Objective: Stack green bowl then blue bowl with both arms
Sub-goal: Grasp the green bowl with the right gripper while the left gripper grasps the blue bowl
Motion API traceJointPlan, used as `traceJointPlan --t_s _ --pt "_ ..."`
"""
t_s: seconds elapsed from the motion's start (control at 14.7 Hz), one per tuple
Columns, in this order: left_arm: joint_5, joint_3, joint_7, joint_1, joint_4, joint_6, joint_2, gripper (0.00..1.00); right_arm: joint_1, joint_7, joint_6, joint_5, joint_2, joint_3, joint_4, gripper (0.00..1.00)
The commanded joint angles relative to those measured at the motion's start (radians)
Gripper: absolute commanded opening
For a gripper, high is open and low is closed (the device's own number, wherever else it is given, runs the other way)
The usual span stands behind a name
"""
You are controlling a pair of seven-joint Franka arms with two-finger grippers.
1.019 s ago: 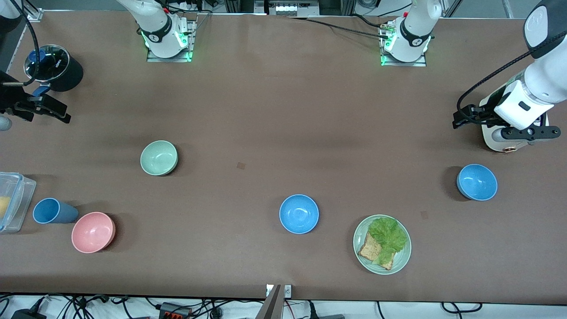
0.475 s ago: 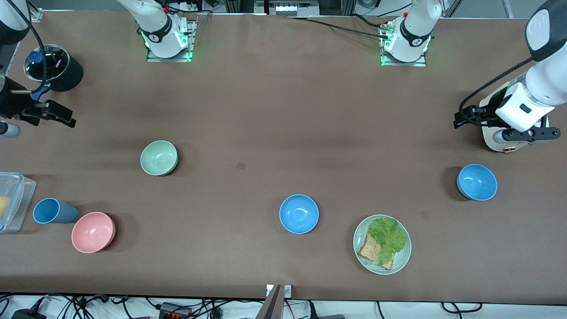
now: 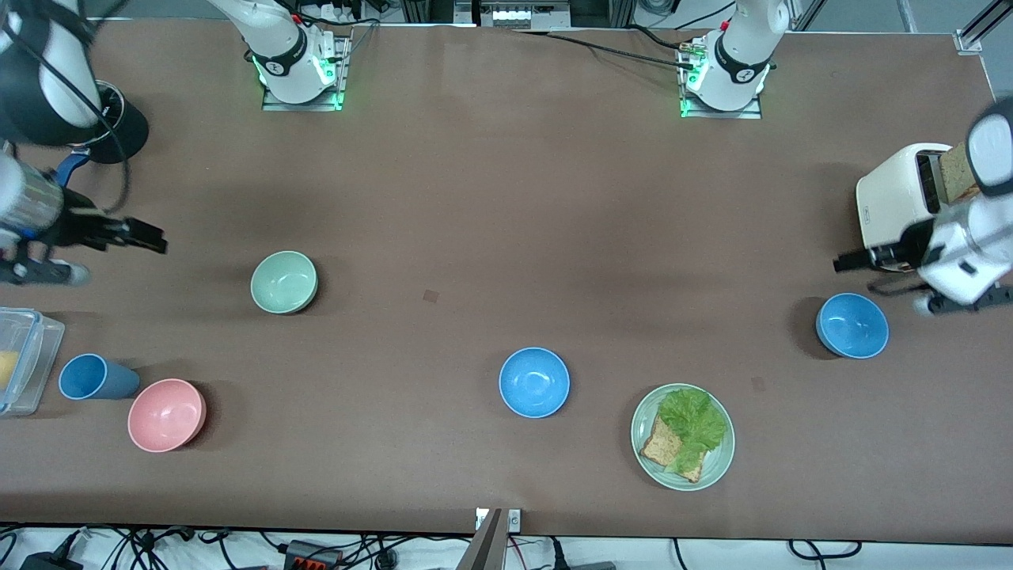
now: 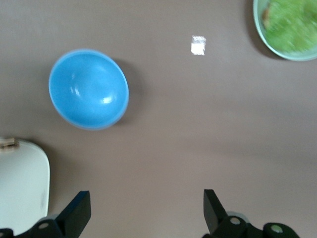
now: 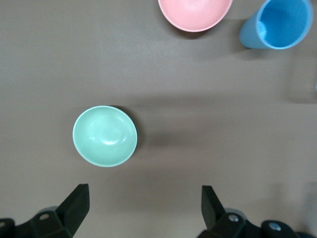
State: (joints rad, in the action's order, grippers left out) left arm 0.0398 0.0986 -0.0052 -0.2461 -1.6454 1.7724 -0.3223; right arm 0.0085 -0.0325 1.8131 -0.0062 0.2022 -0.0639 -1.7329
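The green bowl (image 3: 284,282) sits upright and empty toward the right arm's end of the table; it also shows in the right wrist view (image 5: 104,136). The duller blue bowl (image 3: 852,325) sits near the left arm's end, also in the left wrist view (image 4: 88,89). My right gripper (image 3: 150,237) is open and empty over bare table beside the green bowl, apart from it; its own view shows it too (image 5: 143,206). My left gripper (image 3: 845,262) is open and empty over the table between the toaster and the blue bowl, also in its own view (image 4: 146,208).
A white toaster (image 3: 894,198) with bread stands by the left gripper. A vivid blue bowl (image 3: 534,382) and a green plate (image 3: 716,467) with lettuce and toast sit near the front. A pink bowl (image 3: 167,415), blue cup (image 3: 91,377) and clear container (image 3: 24,356) lie at the right arm's end.
Both arms have swung down. The right gripper has moved closer to the green bowl. The left gripper has moved off the toaster, closer to the blue bowl. No bowl has moved.
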Motion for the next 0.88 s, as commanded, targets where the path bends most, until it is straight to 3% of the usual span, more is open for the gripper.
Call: traceJointPlan --t_s 0.0,0.2,0.41,0.81 --pt "-0.011 0.001 0.120 -0.025 0.205 -0.025 -0.206 1.00 0.016 0.013 0.067 -0.005 0.109 0.003 0.000 1.00" --pt "-0.035 0.000 0.215 -0.070 0.226 0.125 -0.290 1.00 0.018 0.013 0.145 0.002 0.212 0.003 -0.010 1.00" --pt "-0.063 -0.002 0.324 -0.085 0.229 0.205 -0.339 1.00 0.036 0.040 0.228 0.003 0.252 0.006 -0.072 1.00" --pt "-0.128 -0.002 0.473 -0.147 0.225 0.236 -0.380 1.00 0.065 0.111 0.249 0.003 0.325 0.007 -0.108 1.00"
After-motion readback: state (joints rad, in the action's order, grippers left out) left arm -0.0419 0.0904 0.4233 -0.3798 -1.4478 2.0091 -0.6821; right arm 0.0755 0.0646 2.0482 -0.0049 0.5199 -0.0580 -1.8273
